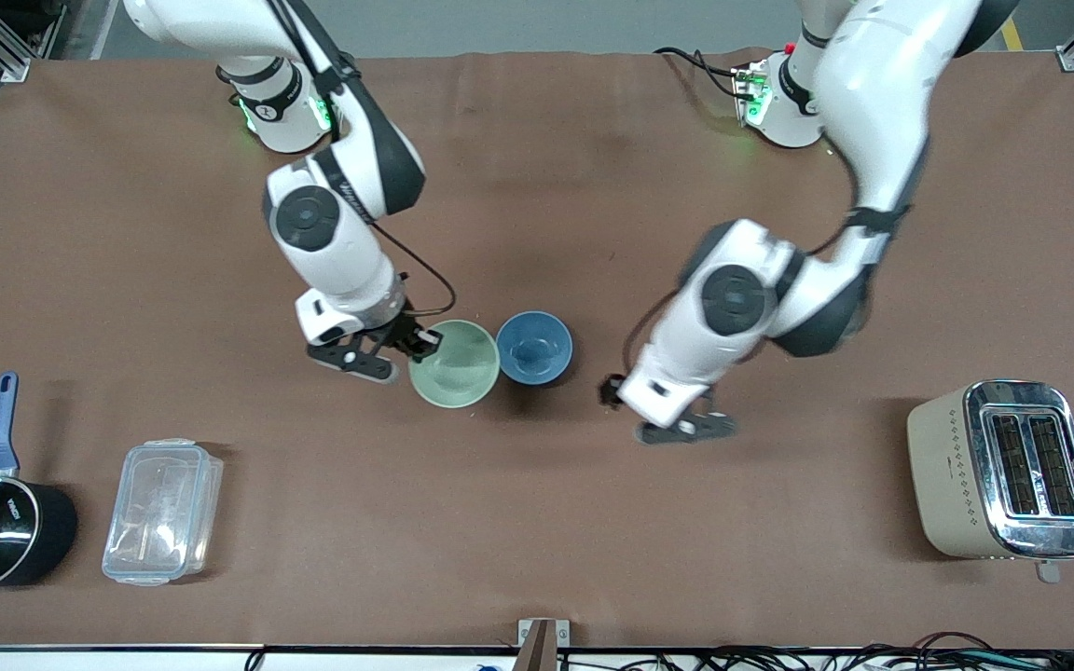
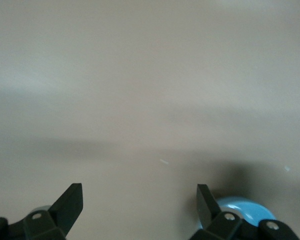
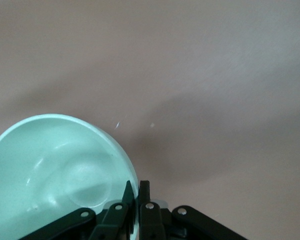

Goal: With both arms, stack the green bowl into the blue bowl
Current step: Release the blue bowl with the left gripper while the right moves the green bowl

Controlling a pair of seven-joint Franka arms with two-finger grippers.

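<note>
The right arm's black two-finger gripper [image 1: 422, 341] has its jaws pinched together on the rim of the small round pale mint-green glossy bowl [image 1: 455, 363], at the edge of the bowl toward the right arm's end of the worktop. In the right wrist view the gripper [image 3: 138, 192] grips the thin wall of the green bowl [image 3: 55, 170], one finger inside it and one outside. The green bowl appears tilted, and its shadow lies on the brown cloth-covered worktop [image 1: 537, 522] under it. Just beside it, toward the left arm's end, sits the small round sky-blue glossy bowl [image 1: 534, 348], upright on the worktop, its rim close against the green bowl's rim.

The left arm's black two-finger gripper [image 1: 686, 427] hangs high over bare worktop, near the blue bowl on the side toward the left arm's end. Its jaws stand wide apart and hold nothing; in the left wrist view the gripper [image 2: 140, 202] frames plain worktop, with a bit of the blue bowl [image 2: 245, 210] showing at one finger
</note>
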